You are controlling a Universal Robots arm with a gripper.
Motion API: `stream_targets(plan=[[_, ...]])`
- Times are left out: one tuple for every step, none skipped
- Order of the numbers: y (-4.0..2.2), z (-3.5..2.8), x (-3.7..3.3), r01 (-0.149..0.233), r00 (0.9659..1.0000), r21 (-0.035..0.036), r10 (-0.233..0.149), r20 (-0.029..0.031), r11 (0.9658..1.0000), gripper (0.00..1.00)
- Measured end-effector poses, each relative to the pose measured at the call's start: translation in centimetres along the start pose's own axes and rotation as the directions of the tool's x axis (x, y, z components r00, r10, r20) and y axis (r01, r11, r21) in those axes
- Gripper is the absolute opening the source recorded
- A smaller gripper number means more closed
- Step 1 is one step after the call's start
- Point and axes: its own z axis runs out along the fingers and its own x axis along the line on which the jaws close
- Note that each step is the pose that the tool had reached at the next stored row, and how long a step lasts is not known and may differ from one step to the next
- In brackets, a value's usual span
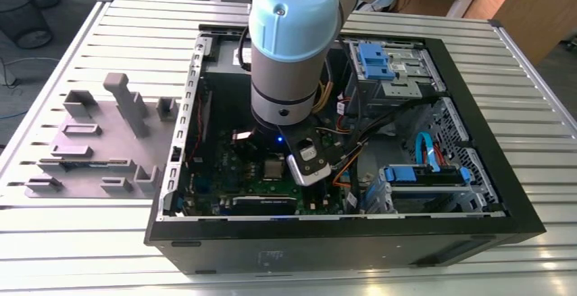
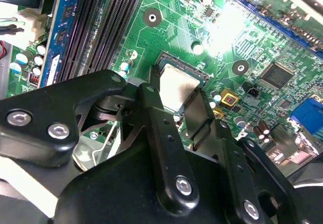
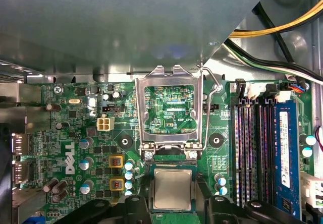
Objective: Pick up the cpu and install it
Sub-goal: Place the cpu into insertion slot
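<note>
the gripper (image 2: 175,93) is narrowed onto the cpu (image 3: 172,188) — 2 black fingers (image 2: 151,114) press against its opposite edges. the cpu lies in the socket on the green motherboard (image 3: 222,125), just beside the metal load frame (image 3: 142,108) — flipped open.

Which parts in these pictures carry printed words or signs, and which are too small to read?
Motherboard: a large white brand logo.
Inside the open socket frame: tiny white print, too small to read.
Memory module sticker: too small.
cpu top: no print visible.
</note>
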Motion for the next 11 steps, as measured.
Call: stream_targets(plan=[[0.00, 0.00, 0.00, 0.000, 1.0000, 0.0000, 0.000, 0.0000, 1.0000, 0.46], [0.00, 0.00, 0.00, 0.000, 1.0000, 0.0000, 0.000, 0.0000, 1.0000, 0.46], [0.00, 0.00, 0.00, 0.000, 1.0000, 0.0000, 0.000, 0.0000, 1.0000, 0.46], [0.00, 0.00, 0.00, 0.000, 1.0000, 0.0000, 0.000, 0.0000, 1.0000, 0.46], [0.00, -0.01, 0.00, 0.000, 1.0000, 0.0000, 0.000, 0.0000, 1.0000, 0.46], [0.00, -0.01, 0.00, 0.000, 1.0000, 0.0000, 0.000, 0.0000, 1.0000, 0.46], [0.00, -0.05, 0.00, 0.000, 1.0000, 0.0002, 0.000, -0.0002, 1.0000, 0.46], [0.00, -0.18, 0.01, 0.000, 1.0000, 0.0007, 0.000, -0.0004, 1.0000, 0.46], [0.00, -0.26, 0.01, 0.000, 1.0000, 0.0004, 0.000, -0.0002, 1.0000, 0.46], [0.01, -0.26, 0.00, 0.000, 1.0000, 0.0000, 0.000, 0.0000, 1.0000, 0.46], [0.01, -0.27, 0.00, 0.000, 1.0000, -0.0001, 0.000, 0.0000, 1.0000, 0.46]])
